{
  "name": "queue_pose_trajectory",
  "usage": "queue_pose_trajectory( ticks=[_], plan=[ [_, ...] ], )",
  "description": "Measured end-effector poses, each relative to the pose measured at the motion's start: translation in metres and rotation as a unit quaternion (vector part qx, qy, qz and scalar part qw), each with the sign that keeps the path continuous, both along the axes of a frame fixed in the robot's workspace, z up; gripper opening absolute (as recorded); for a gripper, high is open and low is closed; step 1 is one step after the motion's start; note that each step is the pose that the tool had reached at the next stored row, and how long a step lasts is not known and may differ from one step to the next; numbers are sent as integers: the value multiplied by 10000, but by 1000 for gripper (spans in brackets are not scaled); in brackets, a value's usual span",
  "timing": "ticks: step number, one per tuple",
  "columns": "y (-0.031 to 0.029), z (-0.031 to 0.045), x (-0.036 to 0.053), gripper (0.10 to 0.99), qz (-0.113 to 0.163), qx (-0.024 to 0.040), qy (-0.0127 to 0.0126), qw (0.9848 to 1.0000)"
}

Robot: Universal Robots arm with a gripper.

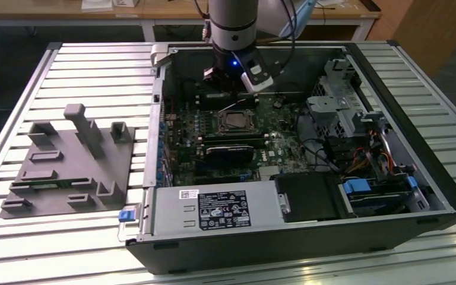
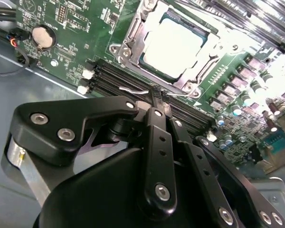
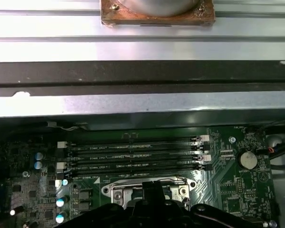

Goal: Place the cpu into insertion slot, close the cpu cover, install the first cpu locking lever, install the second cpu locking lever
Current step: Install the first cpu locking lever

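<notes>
The chip [image 2: 173, 43] sits in the socket [image 2: 117, 50], and the cover frame [image 2: 134, 33] lies flat around it, so those two steps look done. The end effector [image 2: 156, 97], fingers drawn together, touches a thin wire lever [image 2: 133, 89] beside the socket. I cannot tell whether it pinches the lever. Locking looks unfinished.

A pale slatted metal tabletop [image 1: 93, 65] spreads around the end effector [image 1: 230, 98], with glare brightening its nearest slats. Beyond the end effector stands a wooden desk [image 1: 54, 12] on white legs. A wooden cabinet [image 1: 426, 21] stands toward the exterior view's right, on dark floor [image 1: 22, 37].
</notes>
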State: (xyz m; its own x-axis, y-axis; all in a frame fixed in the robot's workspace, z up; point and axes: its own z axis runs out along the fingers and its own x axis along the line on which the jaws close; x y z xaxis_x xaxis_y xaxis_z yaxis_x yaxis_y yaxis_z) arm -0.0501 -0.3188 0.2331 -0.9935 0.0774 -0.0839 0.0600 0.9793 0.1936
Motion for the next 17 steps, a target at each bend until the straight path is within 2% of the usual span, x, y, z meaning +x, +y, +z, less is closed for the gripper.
queue_pose_trajectory(
  ticks=[5,13,15,17],
  plan=[
    [3,-42,5,106,-43,70,-1,10000],
    [5,-83,65,106,-233,84,-2,9997],
    [5,-95,68,106,-289,85,-32,9995],
    [5,-105,68,106,-324,86,-79,9994]
  ],
)
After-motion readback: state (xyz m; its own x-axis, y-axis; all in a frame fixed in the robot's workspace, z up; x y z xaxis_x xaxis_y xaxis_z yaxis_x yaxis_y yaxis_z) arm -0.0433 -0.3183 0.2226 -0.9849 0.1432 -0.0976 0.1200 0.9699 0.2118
